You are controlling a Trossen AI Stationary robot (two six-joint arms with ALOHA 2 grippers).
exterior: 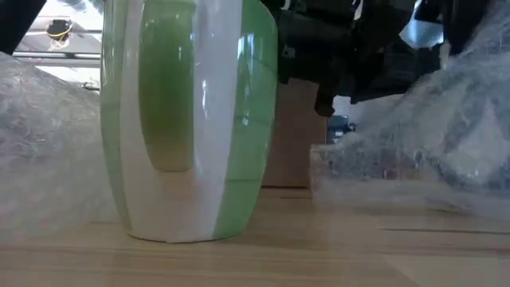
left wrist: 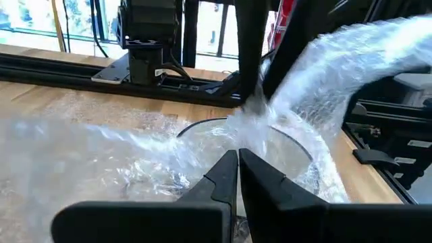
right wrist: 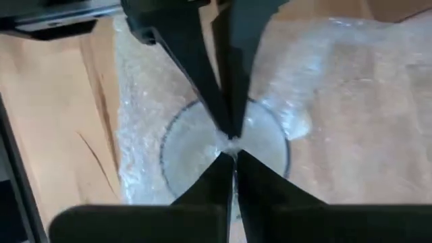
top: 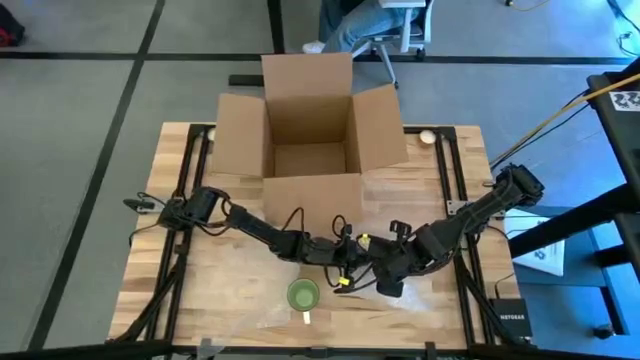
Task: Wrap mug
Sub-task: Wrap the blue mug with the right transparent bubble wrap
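Here the small round green mug with a pale cream handle (top: 303, 294) stands upright on the wooden desk (top: 180, 290) near its front edge, handle pointing to six o'clock in the high view. The left hand (top: 338, 262) lies just up at about one o'clock from the mug, and the right hand (top: 368, 268) meets it from the three o'clock side; both sit close above the desk, tip to tip. In the left wrist view the left hand's fingers (left wrist: 226, 177) are pressed together on the clear crinkly bubble-wrap sheet (left wrist: 324, 74), which rises from the pinch in a lifted fold. In the right wrist view the right hand's fingers (right wrist: 223, 177) are likewise closed on the same sheet, facing the left hand's tips. The wrap spreads flat over the desk from the mug toward four o'clock, and in the low view it heaps beside the mug on both sides. The open brown cardboard box (top: 310, 135) stands at twelve o'clock, well apart from the mug, flaps spread. At nine o'clock of the mug the desk has bubble wrap on it too; the front edge is near at six o'clock.
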